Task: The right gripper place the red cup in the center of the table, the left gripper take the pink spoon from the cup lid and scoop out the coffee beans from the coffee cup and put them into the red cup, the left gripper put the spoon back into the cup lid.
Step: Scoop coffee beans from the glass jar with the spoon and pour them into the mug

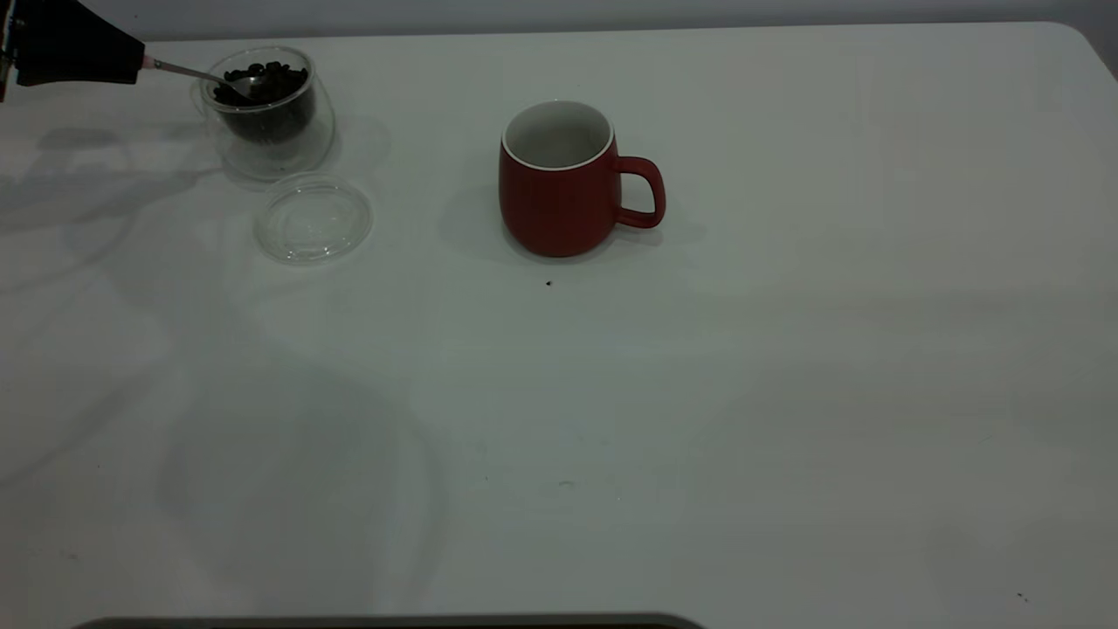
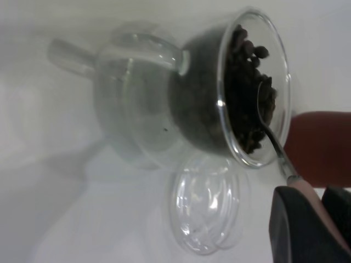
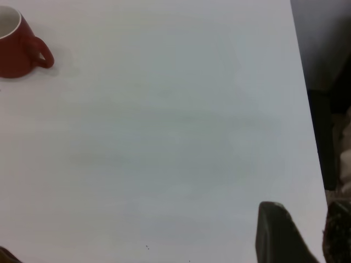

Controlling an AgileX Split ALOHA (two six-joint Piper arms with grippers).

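Holding the pink spoon (image 1: 196, 73) by its handle, the left gripper (image 1: 131, 63) sits just beside the glass coffee cup (image 1: 271, 114), spoon bowl resting in the coffee beans (image 1: 266, 87). Cup lid (image 1: 313, 218): flat on the table (image 1: 699, 419), just beside the coffee cup. Red cup (image 1: 563, 179): upright, well apart from the coffee cup, handle turned away from it. Right gripper (image 3: 299, 233): far from the red cup, fingers apart, holding nothing.
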